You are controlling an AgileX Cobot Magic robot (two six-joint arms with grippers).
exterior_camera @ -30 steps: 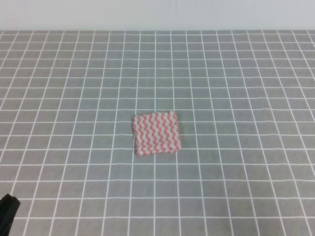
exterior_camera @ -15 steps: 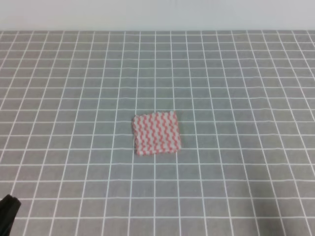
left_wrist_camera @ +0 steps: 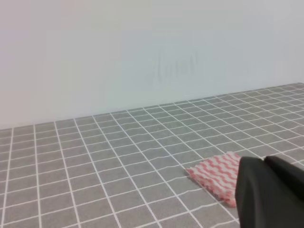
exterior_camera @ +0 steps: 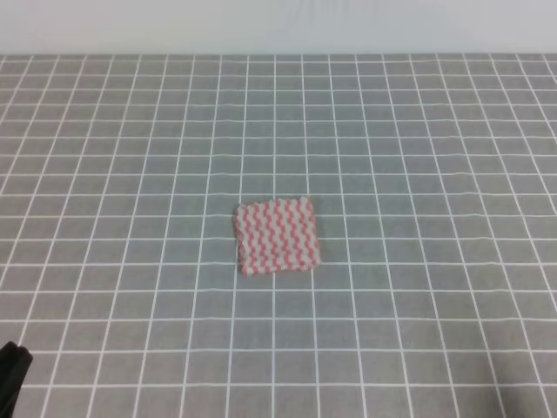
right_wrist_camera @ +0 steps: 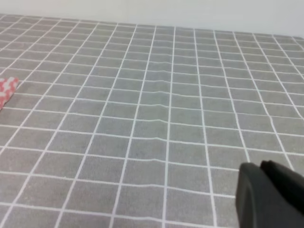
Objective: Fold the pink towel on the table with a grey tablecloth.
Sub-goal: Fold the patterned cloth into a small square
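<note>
The black left pincer point(exterior_camera: 12, 376) peeks in at the bottom left corner; I cannot tell if it is open or closed. The thin square pink-and-white wavy striped towel point(exterior_camera: 277, 236) lies flat in the middle of the big table with a grey cloth of small white-lined squares point(exterior_camera: 435, 174). The black right pincer point(right_wrist_camera: 270, 194) sits far from the towel, and I cannot tell its state either.
</note>
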